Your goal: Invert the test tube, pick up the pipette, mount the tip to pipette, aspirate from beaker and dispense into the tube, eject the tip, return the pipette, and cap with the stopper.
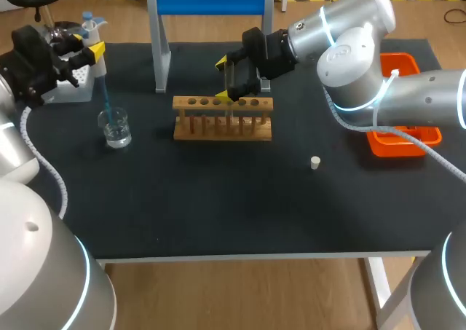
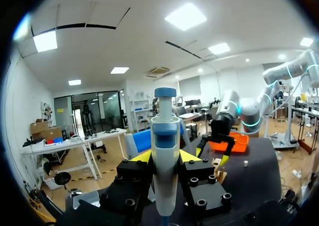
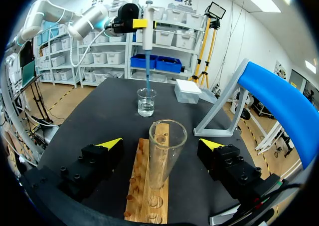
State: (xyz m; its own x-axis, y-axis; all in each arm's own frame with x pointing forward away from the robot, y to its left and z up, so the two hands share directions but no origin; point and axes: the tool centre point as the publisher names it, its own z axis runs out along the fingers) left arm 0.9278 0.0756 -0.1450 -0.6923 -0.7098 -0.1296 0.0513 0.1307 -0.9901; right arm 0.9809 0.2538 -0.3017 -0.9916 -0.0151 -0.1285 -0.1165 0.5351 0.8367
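— Which step was judged to be in hand?

— Drawing liquid from the beaker (image 1: 116, 130). The pipette (image 2: 165, 151) was seen clamped upright in the left gripper (image 1: 89, 52), gripped from both sides by its fingers. The blue tip (image 1: 106, 97) was already mounted and pointed down inside the beaker's rim. Whether its end sat below the liquid could not be made out.

— And where was the test tube (image 3: 167, 146) found?

— It was found standing mouth up in the wooden rack (image 1: 222, 119) near the middle of the table. It was flanked by the right gripper (image 3: 160, 145), whose fingers were spread wide on either side. No contact with the glass could be seen, so nothing was held there. The stopper (image 1: 314, 162) was left lying alone on the mat, well apart from the rack.

— What was thought to be called for next?

— The tip would need to be raised straight out of the beaker, so the rim was not knocked. The pipette would then need to be carried across to the rack and lined up over the tube's narrow mouth before anything was dispensed. The tube might need to be steadied by the right gripper.
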